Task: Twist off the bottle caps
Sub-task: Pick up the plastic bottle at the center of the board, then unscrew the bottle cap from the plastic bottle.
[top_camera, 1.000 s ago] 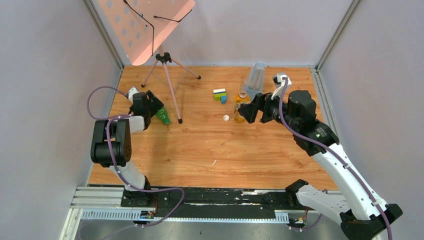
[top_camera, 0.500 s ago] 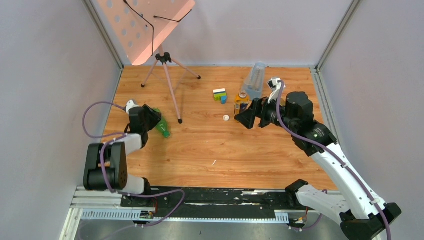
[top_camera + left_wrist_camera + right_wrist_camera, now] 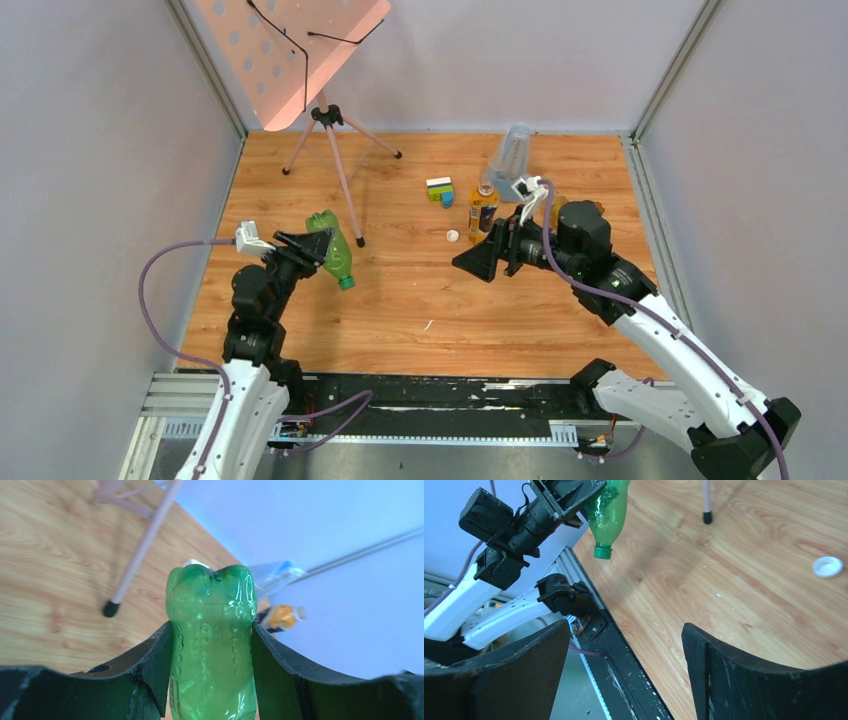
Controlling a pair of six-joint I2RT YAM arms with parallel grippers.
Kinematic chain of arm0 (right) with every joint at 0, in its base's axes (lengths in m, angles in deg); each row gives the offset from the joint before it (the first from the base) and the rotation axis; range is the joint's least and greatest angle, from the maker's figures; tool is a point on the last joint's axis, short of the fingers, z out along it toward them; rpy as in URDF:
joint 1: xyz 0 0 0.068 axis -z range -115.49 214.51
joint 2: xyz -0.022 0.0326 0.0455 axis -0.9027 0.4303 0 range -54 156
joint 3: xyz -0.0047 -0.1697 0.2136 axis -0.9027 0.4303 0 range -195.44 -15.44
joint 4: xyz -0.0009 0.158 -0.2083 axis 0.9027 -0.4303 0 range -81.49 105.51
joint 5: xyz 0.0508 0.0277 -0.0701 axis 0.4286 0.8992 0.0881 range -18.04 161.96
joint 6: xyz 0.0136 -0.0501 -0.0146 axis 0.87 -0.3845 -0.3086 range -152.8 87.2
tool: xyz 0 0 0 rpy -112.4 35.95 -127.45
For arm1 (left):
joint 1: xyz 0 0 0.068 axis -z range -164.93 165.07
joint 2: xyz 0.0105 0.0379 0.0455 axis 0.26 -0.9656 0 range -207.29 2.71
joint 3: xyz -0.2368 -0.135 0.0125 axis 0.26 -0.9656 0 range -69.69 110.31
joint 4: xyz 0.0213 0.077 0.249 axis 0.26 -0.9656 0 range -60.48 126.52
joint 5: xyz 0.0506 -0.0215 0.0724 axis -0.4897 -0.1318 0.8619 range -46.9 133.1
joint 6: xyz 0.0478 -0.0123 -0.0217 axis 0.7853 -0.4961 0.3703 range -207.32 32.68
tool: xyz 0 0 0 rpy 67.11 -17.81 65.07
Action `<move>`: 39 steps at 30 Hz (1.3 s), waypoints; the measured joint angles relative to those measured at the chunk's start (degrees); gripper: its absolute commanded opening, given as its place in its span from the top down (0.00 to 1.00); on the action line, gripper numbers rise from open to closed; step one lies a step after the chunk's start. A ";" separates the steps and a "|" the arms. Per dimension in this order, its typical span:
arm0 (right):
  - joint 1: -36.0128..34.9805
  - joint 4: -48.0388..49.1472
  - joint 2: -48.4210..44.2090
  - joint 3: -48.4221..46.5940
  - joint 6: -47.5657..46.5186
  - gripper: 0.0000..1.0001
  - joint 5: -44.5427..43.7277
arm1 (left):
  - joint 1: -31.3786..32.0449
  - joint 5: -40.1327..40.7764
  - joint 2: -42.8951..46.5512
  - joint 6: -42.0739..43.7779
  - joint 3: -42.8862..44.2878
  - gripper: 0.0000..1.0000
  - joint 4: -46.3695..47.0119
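My left gripper (image 3: 312, 245) is shut on the green bottle (image 3: 331, 254) and holds it in the air, tilted, with its green cap (image 3: 346, 284) pointing down toward the table. In the left wrist view the bottle's body (image 3: 212, 645) fills the gap between the fingers (image 3: 150, 655) of my left gripper (image 3: 212, 635). My right gripper (image 3: 475, 262) is open and empty above the table's middle, facing the green bottle (image 3: 610, 515) and its cap (image 3: 602, 553). A loose white cap (image 3: 453, 237) lies on the table. An amber bottle with a dark blue label (image 3: 482, 208) stands behind the right gripper.
A tripod stand (image 3: 340, 170) with a pink perforated board stands at the back left. Toy bricks (image 3: 440, 189) and a tall clear bluish container (image 3: 510, 155) are at the back. The black rail (image 3: 400, 395) runs along the near edge. Grey walls close both sides.
My left arm has lifted the green bottle off the table and swung it toward the near middle. My right gripper has drawn away from the amber bottle, leftward and nearer.
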 measured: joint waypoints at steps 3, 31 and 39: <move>-3.15 3.48 2.12 0.37 1.60 0.18 -0.20 | 2.34 -0.07 6.01 -3.41 -0.26 0.52 -1.90; -19.47 24.15 22.80 6.56 17.79 0.27 -13.62 | 30.18 12.57 -12.87 -9.07 -1.03 0.51 17.14; -19.61 25.49 23.71 6.73 18.67 0.30 -14.51 | 30.25 13.16 -11.17 -8.39 -1.03 0.50 19.23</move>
